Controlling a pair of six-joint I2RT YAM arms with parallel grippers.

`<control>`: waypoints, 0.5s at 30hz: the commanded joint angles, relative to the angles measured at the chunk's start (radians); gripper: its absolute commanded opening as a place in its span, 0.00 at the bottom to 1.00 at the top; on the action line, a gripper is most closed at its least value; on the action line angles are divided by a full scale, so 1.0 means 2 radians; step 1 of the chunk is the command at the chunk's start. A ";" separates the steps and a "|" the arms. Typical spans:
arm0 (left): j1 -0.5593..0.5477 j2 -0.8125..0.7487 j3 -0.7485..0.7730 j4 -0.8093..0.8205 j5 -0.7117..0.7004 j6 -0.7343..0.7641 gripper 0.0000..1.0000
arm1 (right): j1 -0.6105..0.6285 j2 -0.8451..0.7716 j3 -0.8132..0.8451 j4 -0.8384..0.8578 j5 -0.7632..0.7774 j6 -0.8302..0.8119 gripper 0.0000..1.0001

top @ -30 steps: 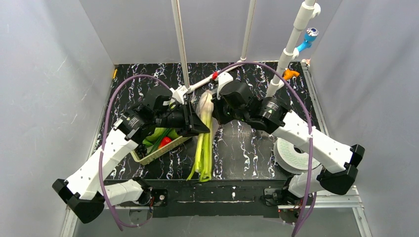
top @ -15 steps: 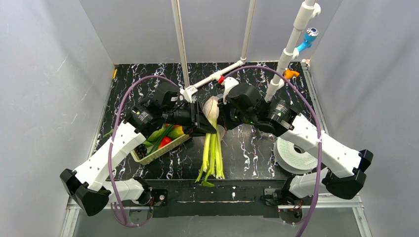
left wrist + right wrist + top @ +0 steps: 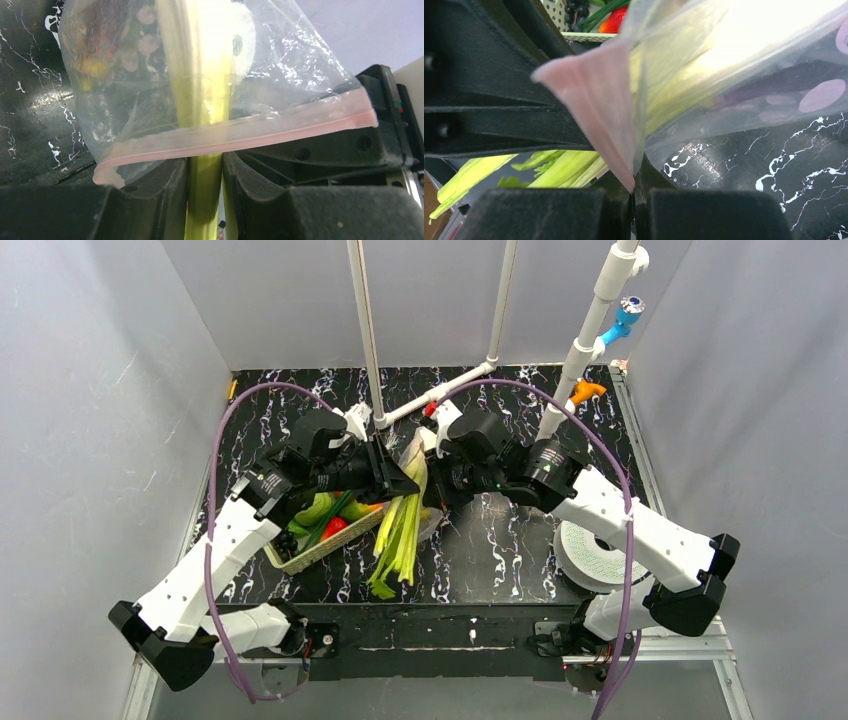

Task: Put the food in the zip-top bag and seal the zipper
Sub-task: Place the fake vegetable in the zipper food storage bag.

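Top external view: I am watching both arms meeting over the middle of the desk (image 3: 500,540). The left end effector (image 3: 205,180) is grasping the leek (image 3: 202,220) by its stalk. The leek's pale end is sitting inside the zip-top bag (image 3: 290,65), and its green leaves are trailing out toward the near edge. The right end effector (image 3: 635,200) is clenching the pink zipper (image 3: 599,100) at the bag's mouth. Other food (image 3: 335,525) is lying in the woven basket (image 3: 320,555), just left of the leek.

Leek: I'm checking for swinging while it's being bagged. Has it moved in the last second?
Yes. The leek swung its leafy end left, closer to the basket.
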 commanded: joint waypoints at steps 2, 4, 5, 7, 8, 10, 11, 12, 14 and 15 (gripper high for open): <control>0.003 0.025 0.021 0.037 0.007 0.012 0.16 | 0.005 -0.006 0.005 0.026 -0.044 0.014 0.01; 0.003 0.035 0.021 0.031 0.011 0.018 0.18 | 0.006 -0.009 0.001 0.034 -0.046 0.016 0.01; 0.004 0.038 0.023 0.028 0.010 0.022 0.19 | 0.005 -0.011 -0.001 0.038 -0.045 0.018 0.01; 0.003 0.039 0.024 0.023 0.017 0.027 0.24 | -0.003 -0.015 -0.006 0.046 -0.059 0.032 0.01; 0.003 0.037 0.024 0.024 0.023 0.034 0.28 | -0.017 -0.019 -0.012 0.059 -0.084 0.043 0.01; 0.004 0.028 0.023 0.021 0.029 0.048 0.40 | -0.039 -0.030 -0.030 0.089 -0.130 0.066 0.01; 0.004 0.022 0.021 0.016 0.028 0.055 0.46 | -0.047 -0.033 -0.035 0.096 -0.140 0.073 0.01; 0.003 0.016 0.019 0.010 0.030 0.065 0.54 | -0.054 -0.033 -0.036 0.096 -0.143 0.076 0.01; 0.003 0.002 0.017 -0.005 0.035 0.081 0.64 | -0.064 -0.032 -0.035 0.092 -0.147 0.079 0.01; 0.003 -0.006 0.017 -0.012 0.042 0.092 0.67 | -0.068 -0.030 -0.036 0.093 -0.153 0.081 0.01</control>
